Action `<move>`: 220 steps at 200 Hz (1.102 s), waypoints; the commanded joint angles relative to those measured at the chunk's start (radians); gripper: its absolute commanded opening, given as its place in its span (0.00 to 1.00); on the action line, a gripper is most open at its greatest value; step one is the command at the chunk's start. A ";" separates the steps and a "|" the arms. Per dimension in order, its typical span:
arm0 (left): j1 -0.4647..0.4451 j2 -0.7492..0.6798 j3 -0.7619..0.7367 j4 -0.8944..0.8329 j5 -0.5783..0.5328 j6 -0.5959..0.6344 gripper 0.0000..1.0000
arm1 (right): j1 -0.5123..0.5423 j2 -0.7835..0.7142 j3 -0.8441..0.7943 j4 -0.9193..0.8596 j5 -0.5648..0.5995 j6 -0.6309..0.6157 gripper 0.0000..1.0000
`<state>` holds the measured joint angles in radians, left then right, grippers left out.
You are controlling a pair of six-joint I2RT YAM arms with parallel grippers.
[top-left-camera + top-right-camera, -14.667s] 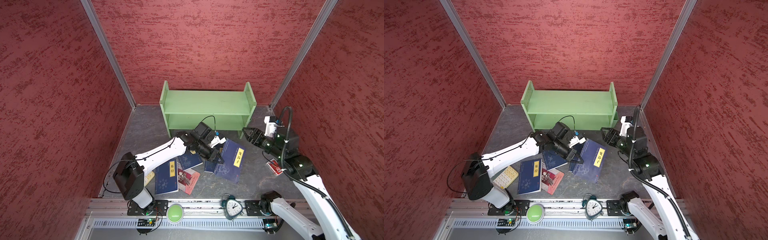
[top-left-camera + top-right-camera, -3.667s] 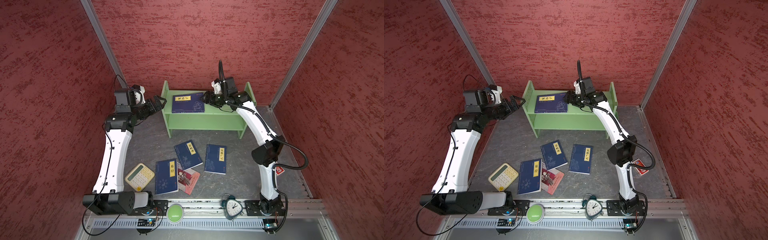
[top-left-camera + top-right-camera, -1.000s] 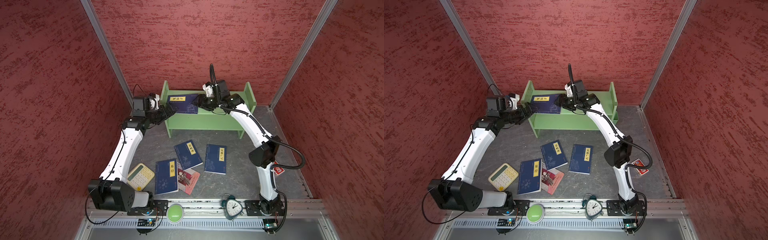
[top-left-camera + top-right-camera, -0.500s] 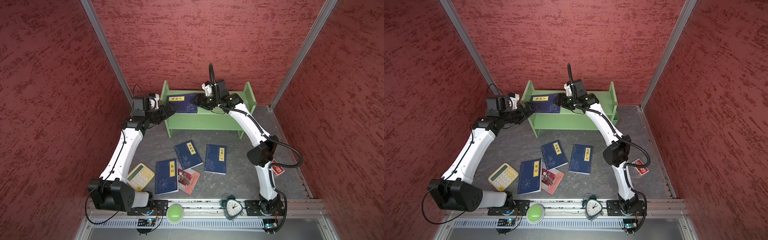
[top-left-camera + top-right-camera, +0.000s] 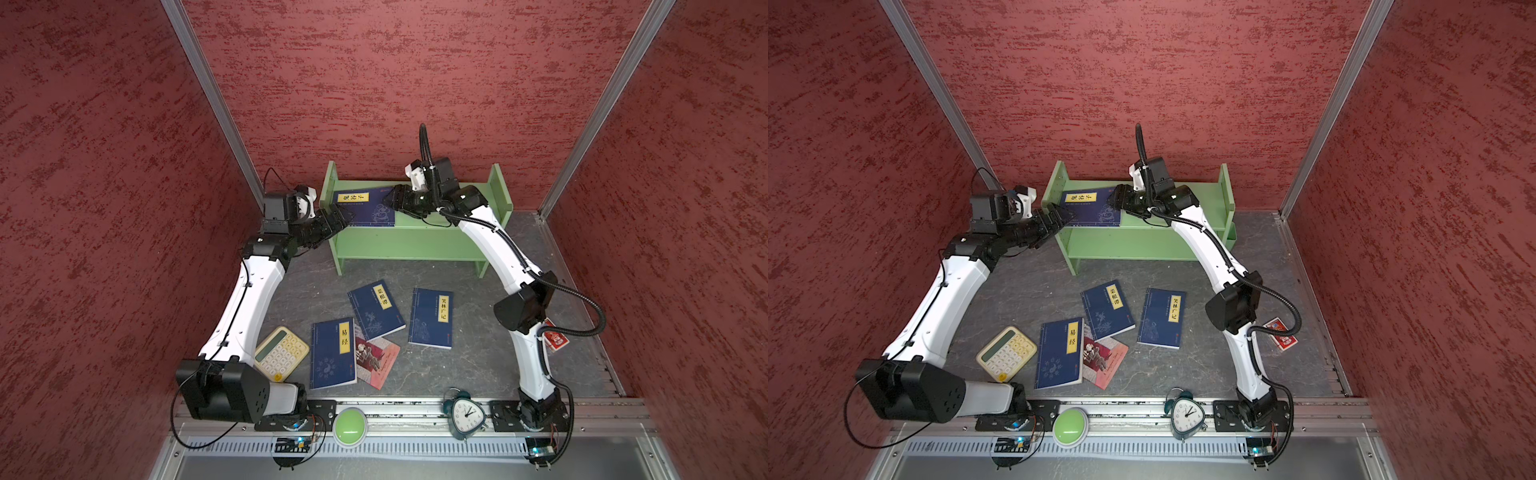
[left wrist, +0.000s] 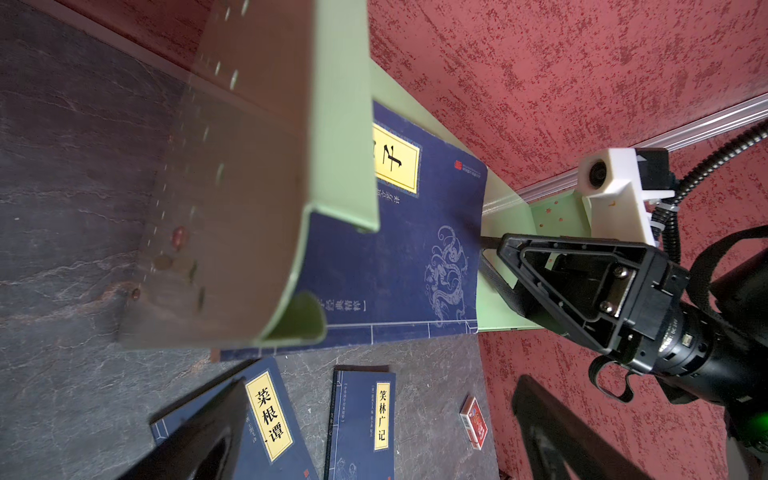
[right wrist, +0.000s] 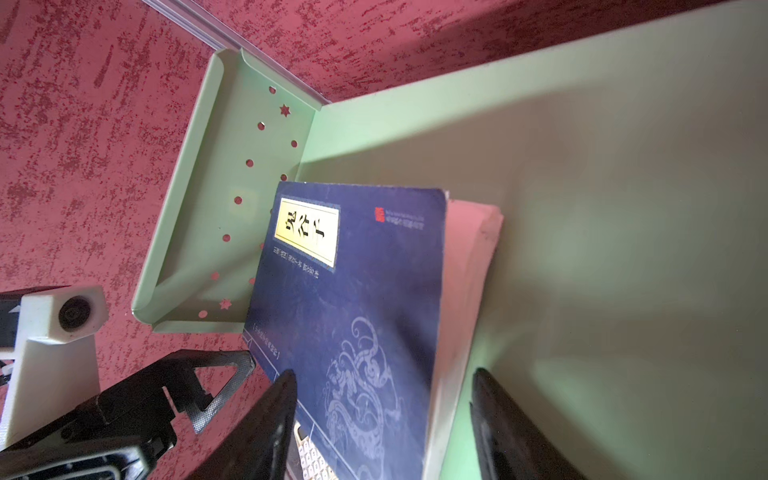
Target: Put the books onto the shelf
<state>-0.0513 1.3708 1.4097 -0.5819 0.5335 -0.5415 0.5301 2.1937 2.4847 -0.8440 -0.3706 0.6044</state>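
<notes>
I've got my right pincer point(image 5: 391, 200) at the right edge of the shelved navy book point(image 5: 368, 210). That book lies cover-up at the left end of the top tier of the light green shelf point(image 5: 399, 245), which stands at the back of the dark grey desk point(image 5: 478, 361). From the right wrist camera its fingers point(image 7: 270, 428) stand apart with the book's edge in the gap between them. I cannot tell whether either finger is touching the cover or the pages. The book sits close beside the left side panel point(image 5: 331, 187), and the left wrist camera shows its front edge jutting a little past the front of the tier.

My left pincer point(image 5: 340, 216) is just outside that side panel, at the shelf's front left corner. Its fingers are spread wide and point towards the book's near corner. I cannot tell if it touches panel or book.

Four more books are flat on the desk in front of the shelf. The 菜根谭 book point(image 5: 376, 309) lies angled in the middle, with the 笑林广记 book point(image 5: 431, 318) just to its right, apart from it. The 易经 book point(image 5: 333, 353) is nearer the arm bases. The red-pink illustrated book point(image 5: 380, 359) is tucked partly under its right edge, just below the 菜根谭 book. A cream calculator point(image 5: 282, 353) sits just left of the 易经 book.
</notes>
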 commanded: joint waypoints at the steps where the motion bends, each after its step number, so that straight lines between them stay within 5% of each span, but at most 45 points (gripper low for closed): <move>1: 0.005 -0.021 0.016 0.003 0.017 0.025 0.99 | -0.007 -0.015 0.045 -0.034 0.092 -0.036 0.69; 56: 0.009 -0.106 -0.011 -0.083 0.160 0.109 0.99 | -0.009 -0.158 0.035 -0.079 0.233 -0.135 0.70; 94: -0.069 -0.191 -0.111 -0.134 0.381 0.223 0.99 | 0.037 -0.400 -0.216 -0.075 0.305 -0.218 0.70; 160: -0.474 -0.180 -0.331 -0.161 0.139 0.352 0.99 | 0.131 -1.000 -1.253 0.319 0.240 -0.020 0.70; 220: -0.616 0.004 -0.377 0.010 -0.006 0.289 0.99 | 0.148 -1.088 -1.727 0.475 0.338 0.266 0.70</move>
<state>-0.6430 1.3300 1.0615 -0.6922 0.6052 -0.2241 0.6716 1.1240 0.8574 -0.4969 -0.1078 0.7074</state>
